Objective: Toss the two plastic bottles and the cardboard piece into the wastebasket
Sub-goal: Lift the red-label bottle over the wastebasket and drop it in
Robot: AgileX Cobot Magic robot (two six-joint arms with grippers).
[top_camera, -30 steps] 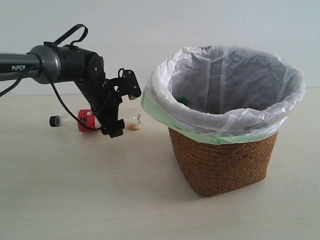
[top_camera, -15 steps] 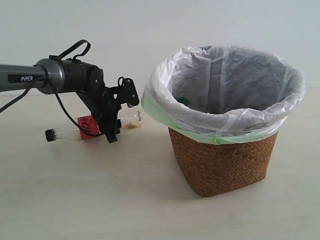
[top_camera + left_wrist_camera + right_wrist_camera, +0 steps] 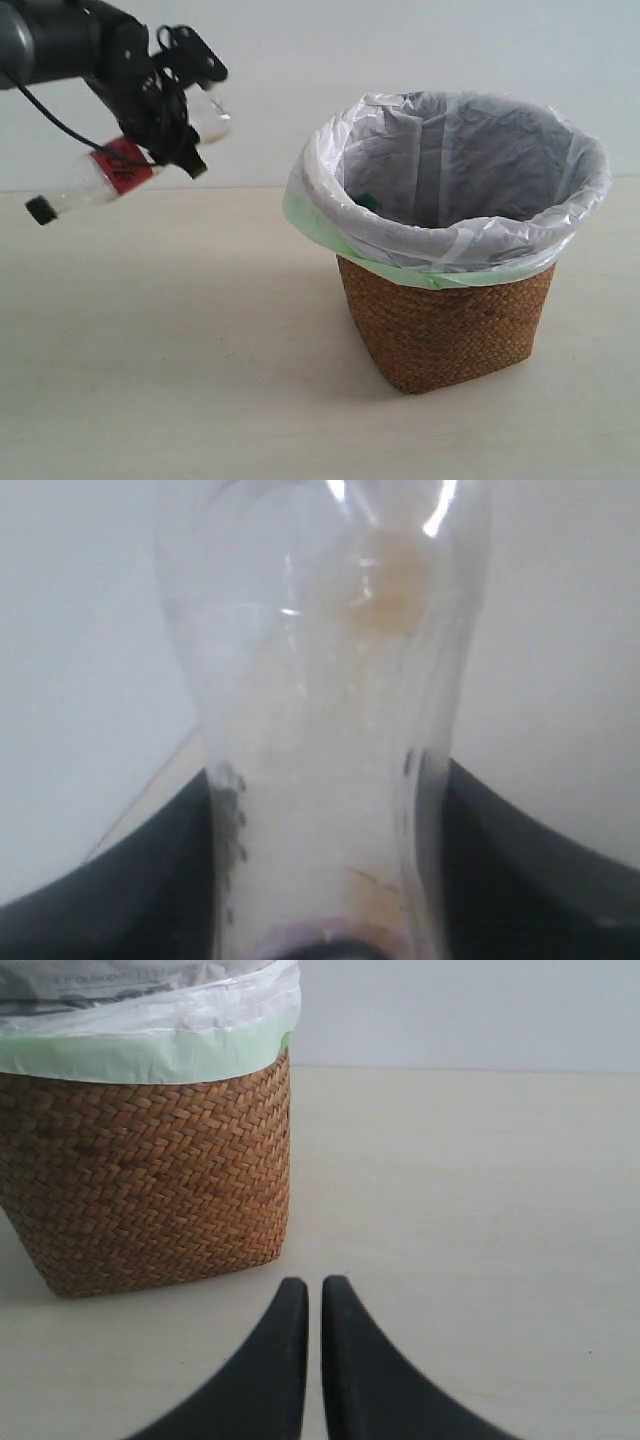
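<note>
The clear bottle with the red label [image 3: 118, 165] and black cap [image 3: 40, 210] hangs tilted high above the table at the left, cap end down. My left gripper [image 3: 172, 130] is shut on its body; the left wrist view shows the bottle [image 3: 325, 720] filling the space between the dark fingers [image 3: 130, 880]. The wicker wastebasket [image 3: 445, 320] with its white and pale green bag [image 3: 330, 215] stands to the right; a green bit [image 3: 368, 201] shows inside. My right gripper [image 3: 314, 1285] is shut and empty beside the wastebasket [image 3: 150, 1180]. The green-capped bottle and cardboard piece are out of view.
A pale tabletop [image 3: 180, 380] spreads around the basket, with a light wall [image 3: 300, 50] behind. The left arm's dark tube [image 3: 50, 40] and cable reach in from the upper left.
My left gripper has lifted the red-label bottle from the table up and to the left, well above the surface. The basket has not moved.
</note>
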